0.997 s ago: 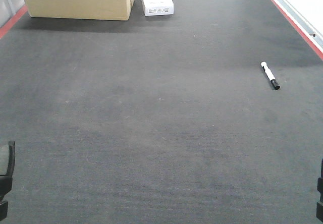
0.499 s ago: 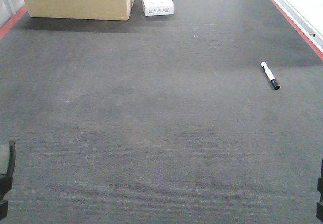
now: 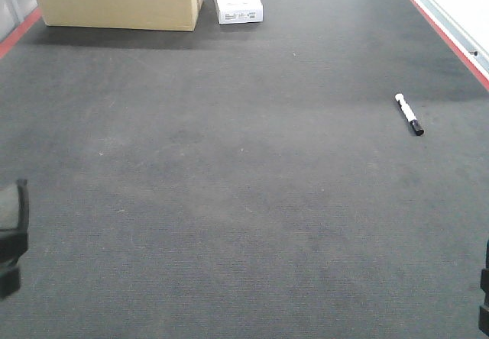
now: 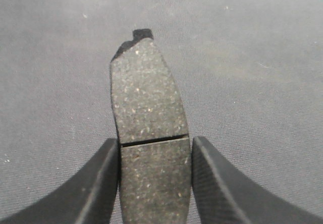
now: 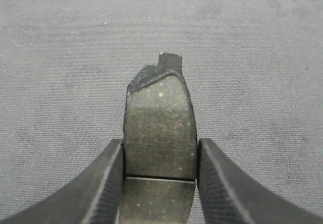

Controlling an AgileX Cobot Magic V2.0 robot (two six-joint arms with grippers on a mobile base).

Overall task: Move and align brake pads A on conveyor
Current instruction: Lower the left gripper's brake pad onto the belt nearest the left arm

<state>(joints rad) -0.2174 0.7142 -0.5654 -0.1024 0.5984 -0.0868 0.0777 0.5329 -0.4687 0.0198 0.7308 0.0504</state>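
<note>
The left gripper (image 4: 155, 143) has its curved black jaws closed on the sides of a brake pad (image 4: 146, 93), a speckled dark-grey curved oblong with a thin groove across it, over the conveyor (image 3: 244, 201) of charcoal felt-like belt. The right gripper (image 5: 160, 143) clamps a second brake pad (image 5: 160, 113) likewise. A white marker (image 3: 409, 114) lies near the belt's red right edge

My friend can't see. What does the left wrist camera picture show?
The left gripper pinches a dark-grey brake pad between its two black fingers. The pad sticks out ahead, a thin groove across it, with the dark felt conveyor behind it.
</note>
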